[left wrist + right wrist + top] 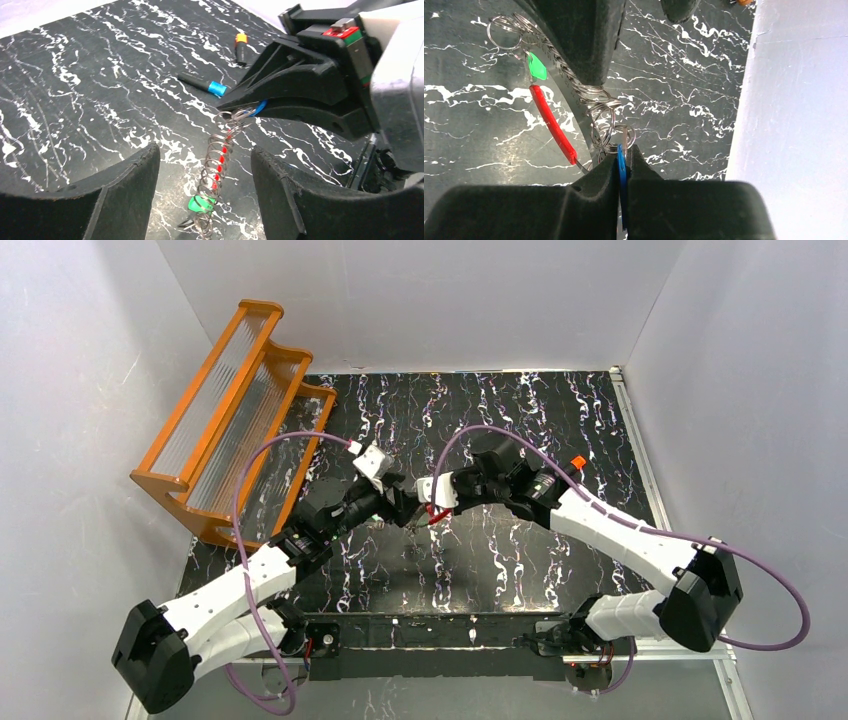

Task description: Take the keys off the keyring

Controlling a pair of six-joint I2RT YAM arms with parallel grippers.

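Observation:
My right gripper (pixel 623 155) is shut on the blue key (pixel 622 167), edge-on between its pads. From it the keyring (pixel 606 127) and its twisted chain (pixel 559 70) run up to a small end ring (pixel 501 30). The red key (pixel 553 122) and green key (pixel 537 66) hang off the chain. In the left wrist view the right gripper (pixel 235 107) holds the blue key (pixel 260 106), and the chain (pixel 217 160) with the green key (pixel 200 202) hangs between my left gripper's (pixel 205 152) open fingers, touching neither. Both grippers meet at mid-table (pixel 420 510).
Two black cylinders lie on the dark marbled table behind the grippers, one with a blue tip (pixel 202 84) and one with an orange tip (pixel 241 47). An orange rack (pixel 230 410) stands at the back left. White walls enclose the table.

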